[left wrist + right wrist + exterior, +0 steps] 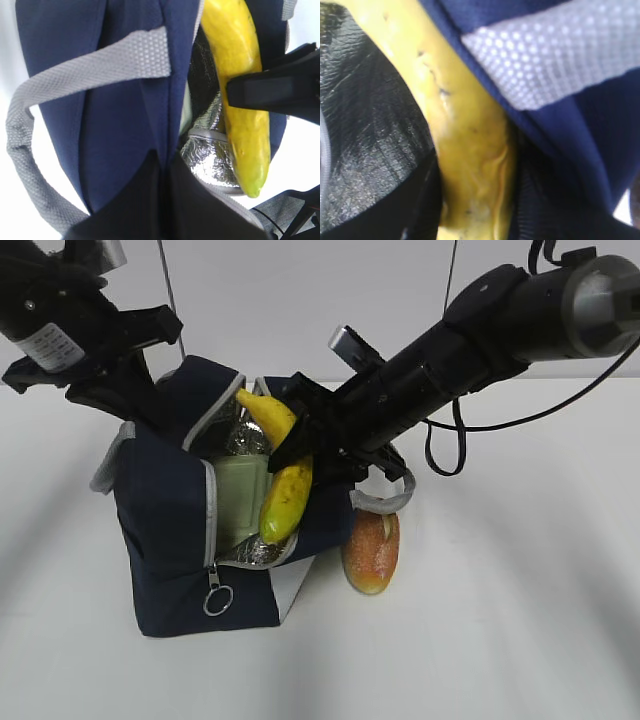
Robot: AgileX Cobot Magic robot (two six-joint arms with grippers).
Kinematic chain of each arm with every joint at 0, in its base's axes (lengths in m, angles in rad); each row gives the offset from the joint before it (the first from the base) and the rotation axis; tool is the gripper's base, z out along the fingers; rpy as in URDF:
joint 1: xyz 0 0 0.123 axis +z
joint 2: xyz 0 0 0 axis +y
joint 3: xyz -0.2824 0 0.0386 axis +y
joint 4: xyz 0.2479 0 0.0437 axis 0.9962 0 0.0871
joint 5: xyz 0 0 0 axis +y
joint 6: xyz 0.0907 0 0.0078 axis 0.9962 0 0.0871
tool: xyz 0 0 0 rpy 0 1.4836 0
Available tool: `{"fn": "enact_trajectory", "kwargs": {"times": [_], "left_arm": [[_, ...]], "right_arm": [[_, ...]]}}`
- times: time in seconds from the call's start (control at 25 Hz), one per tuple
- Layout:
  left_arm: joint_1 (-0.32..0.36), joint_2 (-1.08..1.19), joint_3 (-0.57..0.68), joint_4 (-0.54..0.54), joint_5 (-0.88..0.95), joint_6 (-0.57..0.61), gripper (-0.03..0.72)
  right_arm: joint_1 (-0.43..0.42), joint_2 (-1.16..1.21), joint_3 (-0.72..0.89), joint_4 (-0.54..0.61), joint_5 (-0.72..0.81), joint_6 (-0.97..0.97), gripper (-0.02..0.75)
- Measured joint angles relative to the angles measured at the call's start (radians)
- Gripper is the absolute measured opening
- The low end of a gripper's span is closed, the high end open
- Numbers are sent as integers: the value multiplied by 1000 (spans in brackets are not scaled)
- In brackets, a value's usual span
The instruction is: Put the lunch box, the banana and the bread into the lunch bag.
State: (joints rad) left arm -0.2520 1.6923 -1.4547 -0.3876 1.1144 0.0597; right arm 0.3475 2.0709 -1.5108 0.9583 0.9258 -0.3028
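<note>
The navy lunch bag (165, 510) stands on the table with its front flap open, showing the foil lining (207, 160). My left gripper (150, 410) is shut on the bag's upper fabric edge (130, 130) and holds it up. The sage-green lid of the lunch box (240, 502) shows inside the bag. My right gripper (297, 445) is shut on the banana (285, 495), which hangs partly inside the opening in front of the lunch box. In the right wrist view the banana (470, 150) fills the space between the jaws. The bread (371, 550) lies on the table against the bag's right side.
A grey strap handle (385, 502) droops over the bag's right side above the bread. Another strap (95, 65) crosses the left wrist view. The zipper's ring pull (217, 599) hangs at the bag's front. White table (500, 620) stretches to the right and front.
</note>
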Motion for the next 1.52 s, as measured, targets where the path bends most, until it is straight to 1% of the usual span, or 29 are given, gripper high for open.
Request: {"fn": "enact_trajectory", "kwargs": {"times": [0.2, 0.56, 0.64, 0.72, 0.8, 0.88, 0.96, 1.12, 1.28, 1.52], "left_arm": [[0, 0, 0, 1, 0, 0, -2], [0, 0, 0, 1, 0, 0, -2], [0, 0, 0, 1, 0, 0, -2], [0, 0, 0, 1, 0, 0, -2], [0, 0, 0, 1, 0, 0, -2], [0, 0, 0, 1, 0, 0, -2], [0, 0, 0, 1, 0, 0, -2], [0, 0, 0, 1, 0, 0, -2], [0, 0, 0, 1, 0, 0, -2], [0, 0, 0, 2, 1, 0, -2]], "right_arm": [[31, 4, -2, 49, -42, 0, 300], [39, 32, -12, 139, -57, -19, 307], [39, 32, -12, 145, -59, -33, 335], [39, 32, -12, 155, -59, -48, 398], [39, 32, -12, 168, -59, -60, 480], [41, 32, -12, 177, -51, -72, 525], [41, 32, -14, 181, -33, -93, 543], [41, 32, -14, 181, 42, -157, 545], [41, -18, -14, 129, 85, -178, 545], [41, -177, 21, -9, 91, -158, 545]]}}
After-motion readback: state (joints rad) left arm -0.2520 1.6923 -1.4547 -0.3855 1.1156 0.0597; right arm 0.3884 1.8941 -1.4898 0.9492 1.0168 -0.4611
